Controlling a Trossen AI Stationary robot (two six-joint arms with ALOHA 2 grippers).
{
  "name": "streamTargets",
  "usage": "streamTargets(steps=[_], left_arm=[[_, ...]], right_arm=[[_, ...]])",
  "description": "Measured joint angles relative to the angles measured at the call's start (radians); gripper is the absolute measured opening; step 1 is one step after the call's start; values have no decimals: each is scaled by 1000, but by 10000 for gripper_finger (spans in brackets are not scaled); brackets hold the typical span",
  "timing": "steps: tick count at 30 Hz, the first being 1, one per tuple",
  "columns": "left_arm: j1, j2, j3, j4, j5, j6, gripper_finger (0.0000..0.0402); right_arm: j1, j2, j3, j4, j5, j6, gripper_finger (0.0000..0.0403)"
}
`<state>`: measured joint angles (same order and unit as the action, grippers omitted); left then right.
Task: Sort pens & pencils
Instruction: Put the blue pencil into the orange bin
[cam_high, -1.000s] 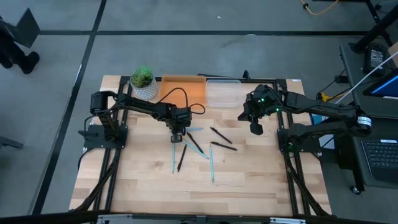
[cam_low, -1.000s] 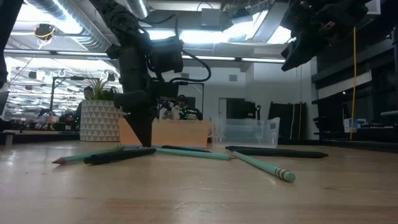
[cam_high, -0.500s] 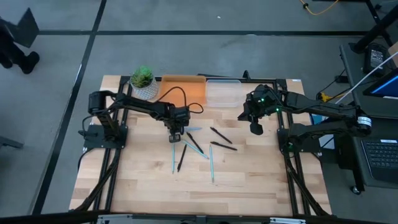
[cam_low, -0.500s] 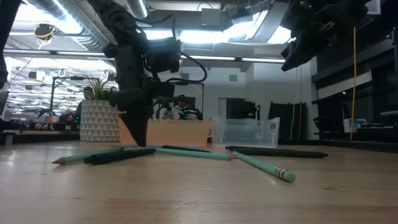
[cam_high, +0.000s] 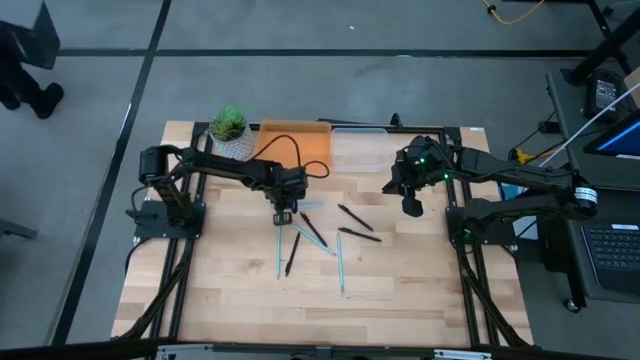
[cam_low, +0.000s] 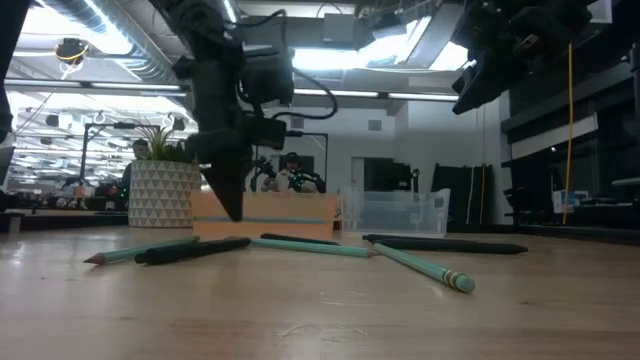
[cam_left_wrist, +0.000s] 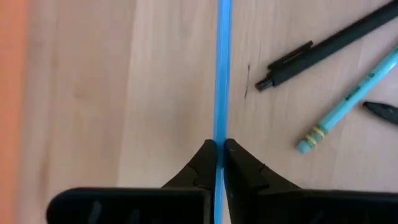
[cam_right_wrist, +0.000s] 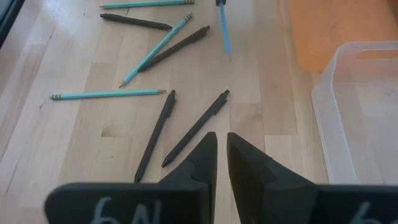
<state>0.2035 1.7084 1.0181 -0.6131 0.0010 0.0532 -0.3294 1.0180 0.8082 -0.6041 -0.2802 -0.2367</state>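
Left gripper (cam_left_wrist: 219, 152) jaws clamped on a thin bright-blue plastic pen (cam_left_wrist: 222, 74), which runs straight out ahead of the jaws over the light wooden counter (cam_left_wrist: 124, 93). In the low view the left gripper (cam_low: 232, 205) hangs tip-down just above the counter, pen lifted clear or not cannot tell. Just beside the held pen, off to one side of the jaws: a black clip pen (cam_left_wrist: 329, 46) and a light teal pencil with eraser end (cam_left_wrist: 348, 99). In the high view the left gripper (cam_high: 283, 213) sits at the far edge of the loose pile, with teal pencils (cam_high: 339, 265) and black pens (cam_high: 358, 234) spread on the counter below it. Behind the left jaws: an orange rectangular tray (cam_high: 293, 146), a clear plastic bin (cam_high: 358, 150), a small green potted plant (cam_high: 230, 130).

Right gripper (cam_right_wrist: 221, 155) jaws nearly together, holding nothing, waiting raised near the clear bin; two black pens (cam_right_wrist: 196, 127) on the counter right ahead of its jaws.
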Motion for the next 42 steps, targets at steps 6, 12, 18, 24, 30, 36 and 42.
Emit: streamTargets(steps=[6, 12, 18, 24, 30, 36, 42], left_arm=[[1, 0, 119, -116, -41, 48, 10], [19, -1, 226, -251, -109, 64, 10], [60, -1, 273, -296, -129, 81, 10], [99, -1, 274, -295, -138, 107, 10], [125, -25, 274, -289, -133, 137, 10], [148, -89, 274, -281, -88, 141, 10], [179, -169, 273, -227, -8, 197, 10]], right_arm=[[0, 0, 0, -1, 0, 0, 39], [0, 0, 0, -9, 0, 0, 39], [0, 0, 0, -14, 0, 0, 39], [0, 0, 0, -22, 0, 0, 39], [0, 0, 0, -22, 0, 0, 39], [0, 0, 0, -24, 0, 0, 39], [0, 0, 0, -24, 0, 0, 39]])
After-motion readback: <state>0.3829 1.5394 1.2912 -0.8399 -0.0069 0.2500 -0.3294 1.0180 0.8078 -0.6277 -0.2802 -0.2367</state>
